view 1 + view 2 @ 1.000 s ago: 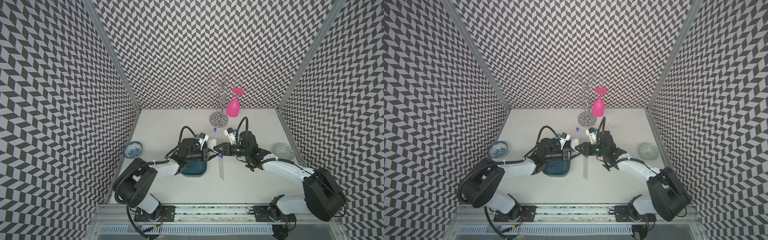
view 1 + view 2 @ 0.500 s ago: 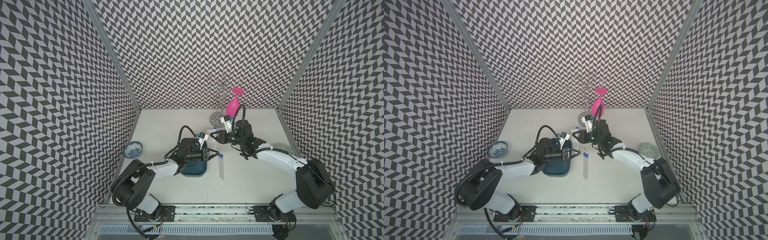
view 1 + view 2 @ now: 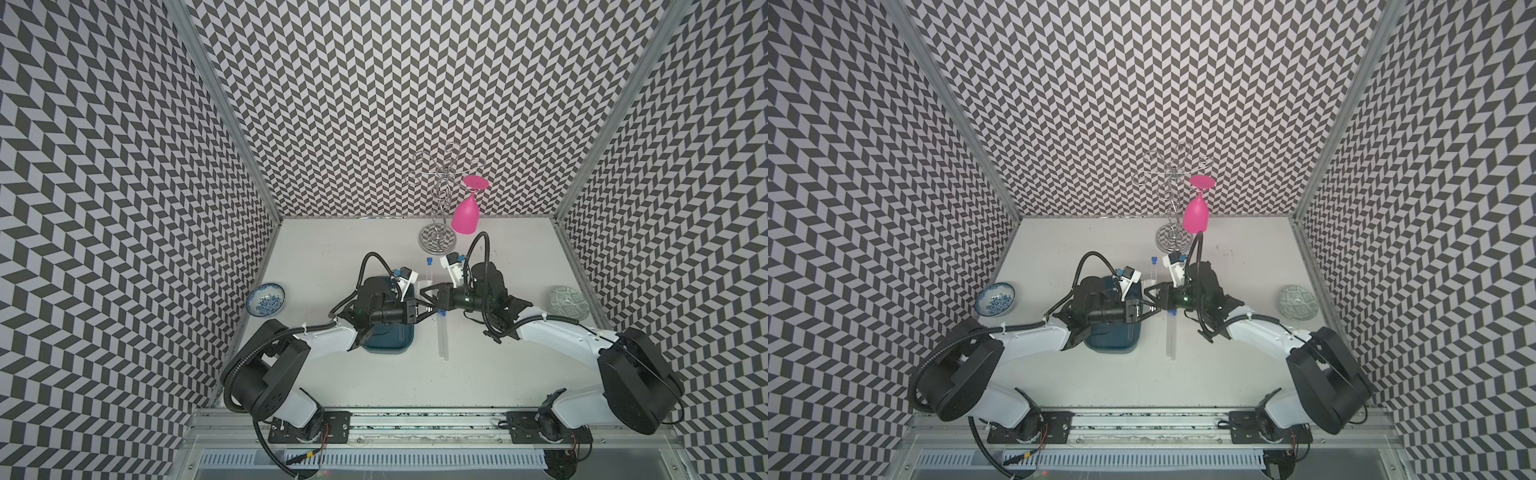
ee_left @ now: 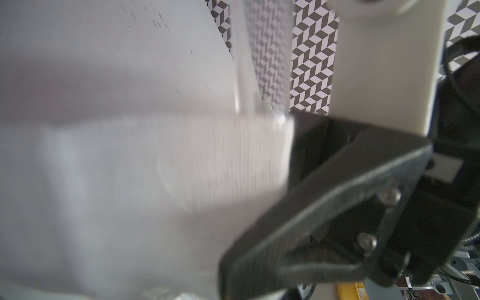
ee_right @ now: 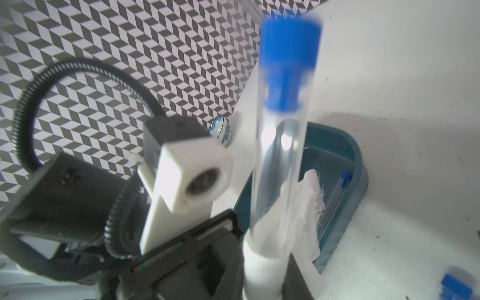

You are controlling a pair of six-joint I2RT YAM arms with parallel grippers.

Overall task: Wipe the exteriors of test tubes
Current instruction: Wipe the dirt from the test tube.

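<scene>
Roughly midway: left gripper pinches a thin clear blue-capped test tube raised just beside the teal plastic tray, right gripper clamps a white tissue wad around it, two more tubes lie on the pale table, likely done, and a fourth tube seemingly waits in the tray.

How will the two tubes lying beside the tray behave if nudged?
Those tubes look round and smooth on the flat table, so they would probably roll sideways. Thin clear walls suggest they are light, maybe brittle.
</scene>
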